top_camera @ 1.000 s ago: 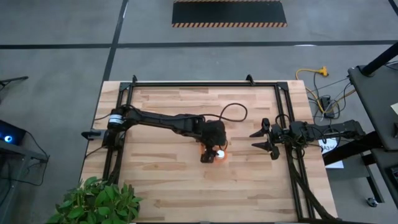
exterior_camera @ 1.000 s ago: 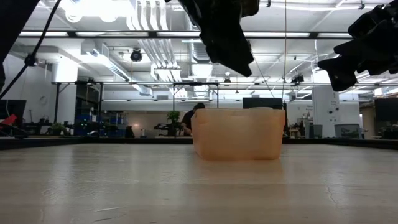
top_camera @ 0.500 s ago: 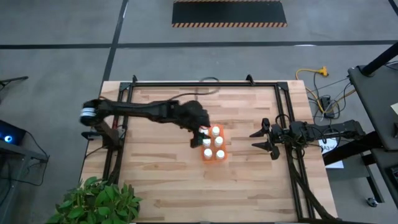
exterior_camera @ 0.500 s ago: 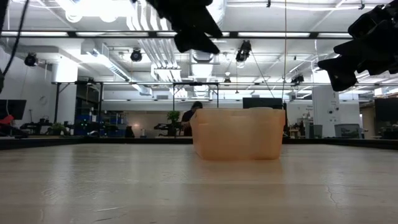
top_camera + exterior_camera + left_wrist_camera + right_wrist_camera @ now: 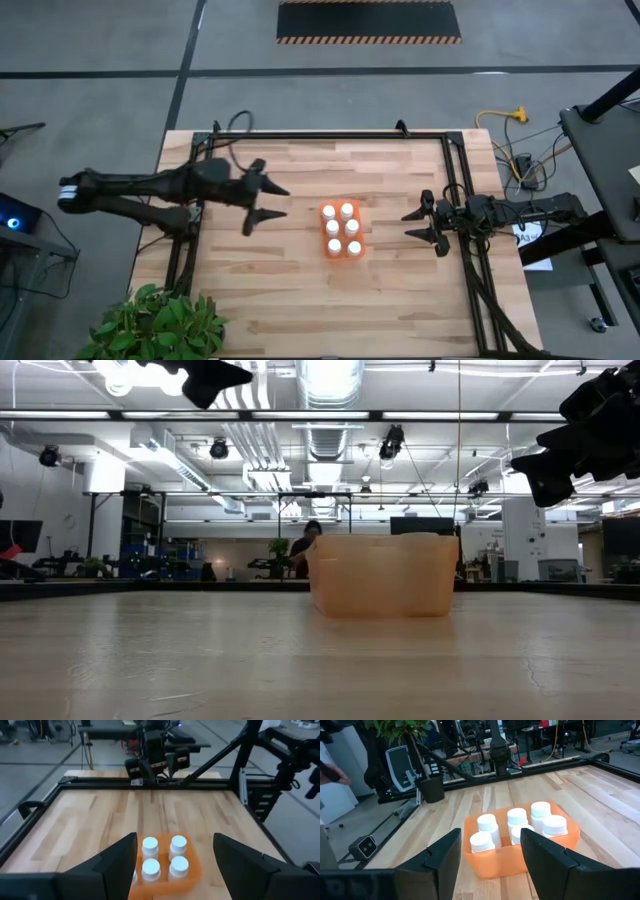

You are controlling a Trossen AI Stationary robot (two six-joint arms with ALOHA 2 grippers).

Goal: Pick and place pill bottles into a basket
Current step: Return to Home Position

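Orange basket (image 5: 380, 575) stands in the middle of the wooden table (image 5: 400, 300), with all six white bottles (image 5: 352, 226) upright inside it in two rows of three. The left gripper (image 5: 272, 203) hangs above the table off the basket's left side, fingers spread wide and empty. The right gripper (image 5: 408, 226) waits near its right side, fingers likewise apart.

No legible text, brand, number or sign anywhere. White paper sheet (image 5: 529, 243) at 3 o'clock, just off table (image 5: 300, 300) edge, carried dark print, too small to read. Pill bottles (image 5: 488, 826) showed plain white sides, lettering indiscernible.
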